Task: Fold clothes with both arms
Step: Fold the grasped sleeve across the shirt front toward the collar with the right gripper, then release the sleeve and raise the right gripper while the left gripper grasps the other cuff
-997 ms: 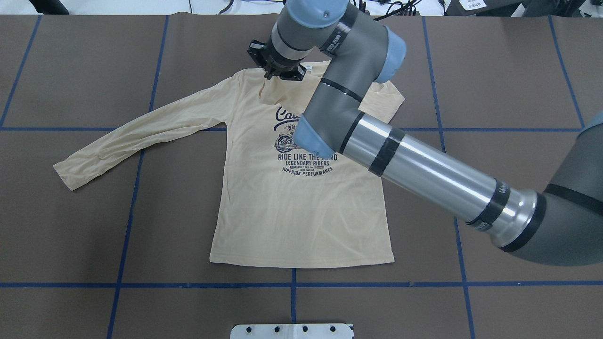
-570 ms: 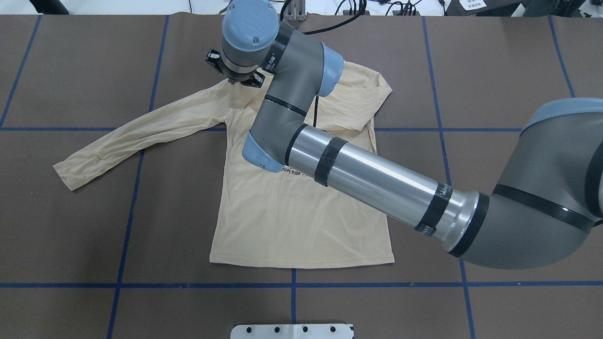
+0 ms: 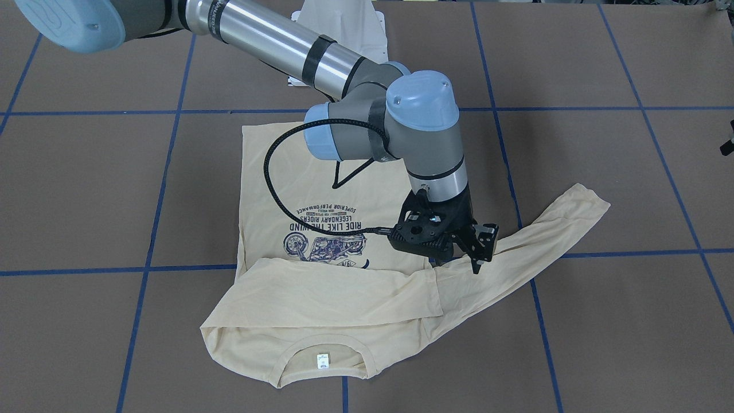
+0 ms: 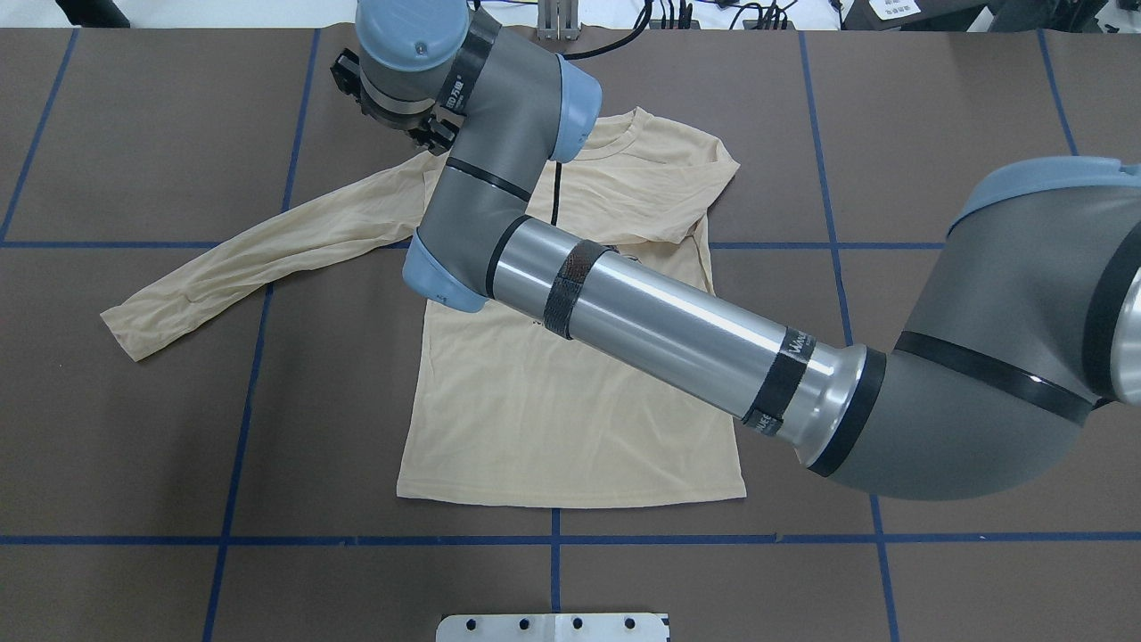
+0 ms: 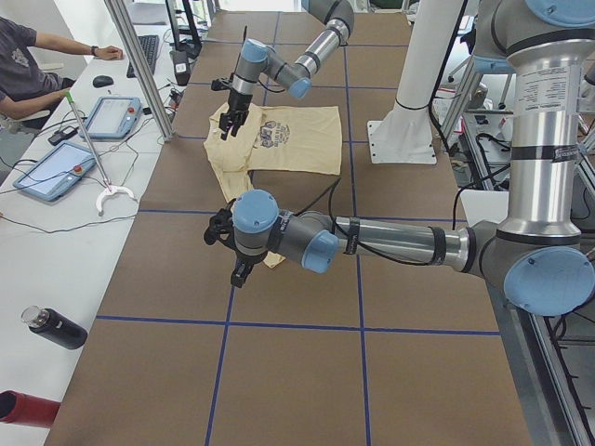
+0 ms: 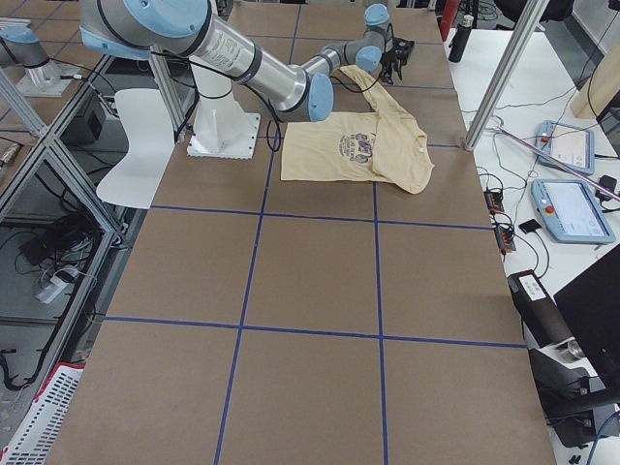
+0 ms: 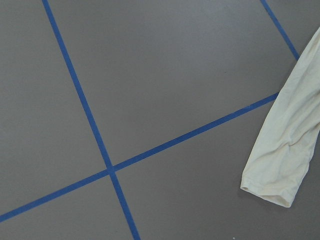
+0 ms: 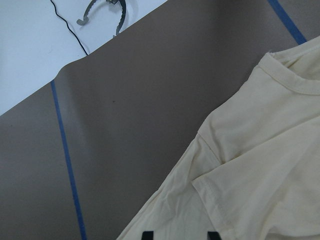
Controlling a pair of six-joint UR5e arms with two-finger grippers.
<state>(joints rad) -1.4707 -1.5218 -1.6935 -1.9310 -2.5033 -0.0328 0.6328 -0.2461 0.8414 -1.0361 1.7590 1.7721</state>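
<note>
The pale cream shirt (image 4: 553, 419) lies flat with its print (image 3: 327, 229) facing up. One sleeve is folded across the chest (image 3: 344, 292). The other sleeve (image 4: 250, 259) stretches out to the overhead view's left. The neck label (image 3: 323, 359) shows at the collar. My right arm (image 4: 660, 321) reaches across the shirt. Its gripper (image 3: 459, 261) hovers over the shoulder of the stretched sleeve, open, and the wrist view shows its fingertips (image 8: 146, 235) apart above the fabric with nothing held. My left gripper (image 5: 237, 274) hangs by that sleeve's cuff (image 7: 280, 170); it is open.
The brown table cover carries a grid of blue tape lines (image 4: 553, 539). The white pedestal base (image 3: 338, 23) stands at the robot's side of the table. Beyond the far edge lie a white bench (image 8: 30, 50), tablets (image 5: 56, 172), a bottle (image 5: 56, 327) and a seated person (image 5: 28, 65).
My right gripper has travelled from the collar to past the shirt's shoulder, leftwards in the overhead view. The sleeve it carried now lies across the chest.
</note>
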